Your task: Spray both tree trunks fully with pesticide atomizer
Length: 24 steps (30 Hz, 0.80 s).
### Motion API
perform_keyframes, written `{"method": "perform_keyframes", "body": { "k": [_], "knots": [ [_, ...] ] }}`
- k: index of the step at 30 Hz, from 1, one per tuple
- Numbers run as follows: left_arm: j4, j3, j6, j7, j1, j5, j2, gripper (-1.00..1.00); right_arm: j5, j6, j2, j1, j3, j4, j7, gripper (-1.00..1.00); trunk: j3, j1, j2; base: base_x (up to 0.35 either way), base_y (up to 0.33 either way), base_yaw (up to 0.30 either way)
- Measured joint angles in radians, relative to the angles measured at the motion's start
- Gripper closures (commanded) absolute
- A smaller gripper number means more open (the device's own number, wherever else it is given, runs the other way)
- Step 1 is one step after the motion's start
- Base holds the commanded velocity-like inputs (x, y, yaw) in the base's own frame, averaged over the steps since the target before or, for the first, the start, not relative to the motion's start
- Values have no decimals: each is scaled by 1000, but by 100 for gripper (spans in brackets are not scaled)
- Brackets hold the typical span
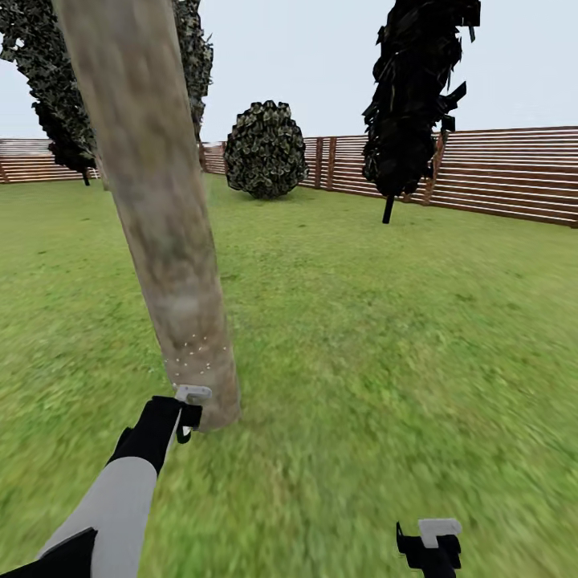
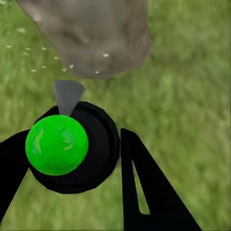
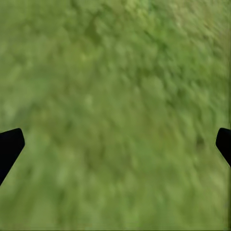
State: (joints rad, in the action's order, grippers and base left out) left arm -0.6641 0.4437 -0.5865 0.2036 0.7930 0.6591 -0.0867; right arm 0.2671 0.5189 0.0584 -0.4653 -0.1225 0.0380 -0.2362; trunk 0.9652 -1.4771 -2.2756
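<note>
We face the tree trunk (image 1: 164, 241) at front left, rising from the lawn (image 1: 385, 337). The left gripper (image 1: 183, 413) sits just before its base, with the atomizer (image 2: 72, 149) between the fingers, nozzle toward the trunk. Pesticide specks (image 1: 197, 357) lie on the lower trunk. The right gripper (image 1: 429, 546) hangs over grass at near right. A bush (image 1: 266, 149) and the fence (image 1: 498, 172) stand behind.

One thick tree trunk (image 1: 160, 225), two dark small trees (image 1: 413, 96), one round bush (image 1: 266, 149), two claws (image 1: 186, 411).

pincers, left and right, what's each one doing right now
Left pincer: closed on the pesticide atomizer, nozzle pointed at the tree trunk.
Right pincer: open, holding nothing, over the grass.
</note>
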Motion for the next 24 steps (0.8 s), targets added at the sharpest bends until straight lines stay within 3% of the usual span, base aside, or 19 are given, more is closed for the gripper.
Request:
{"method": "perform_keyframes", "body": {
  "k": [1, 3, 5, 8, 13, 19, 22, 24],
  "knots": [
    [0, 1, 1, -2, -1, 8, 17, 100, 0, 0, 0, 0, 0, 0, 0, -100, 0, 0, 0, 239, -187, 0],
    [3, 5, 3, -24, -3, 8, 73, 100, 0, 0, 0, 0, 0, 0, 0, -100, 0, 0, 0, 206, -146, 19],
    [12, 8, 3, -32, -20, -3, 95, 100, 0, 0, 0, 0, 0, 0, 0, -100, 0, 0, 0, 84, -57, 143],
    [32, 4, 5, -36, -45, -15, 87, 100, 0, 0, 0, 0, 0, 0, 0, -100, 0, 0, 0, 13, -9, 257],
    [87, 3, 52, -36, -50, -14, 35, 100, 0, 0, 0, 0, 0, 0, 0, -100, 0, 0, 0, 2, -1, 275],
    [79, 11, 68, -52, -51, -6, 58, 100, 0, 0, 0, 0, 0, 0, 0, -100, 0, 0, 0, 0, -12, 158],
    [87, 15, 72, -149, -51, -8, 52, 100, 0, 0, 1, 0, 0, 0, 0, -100, 0, 0, 0, 0, -215, 11],
    [125, 16, 95, -179, -52, -46, 46, 100, 0, 0, 1, 0, -1, 0, -1, -100, 0, 0, 0, 3, -263, 2]
  ]
}}
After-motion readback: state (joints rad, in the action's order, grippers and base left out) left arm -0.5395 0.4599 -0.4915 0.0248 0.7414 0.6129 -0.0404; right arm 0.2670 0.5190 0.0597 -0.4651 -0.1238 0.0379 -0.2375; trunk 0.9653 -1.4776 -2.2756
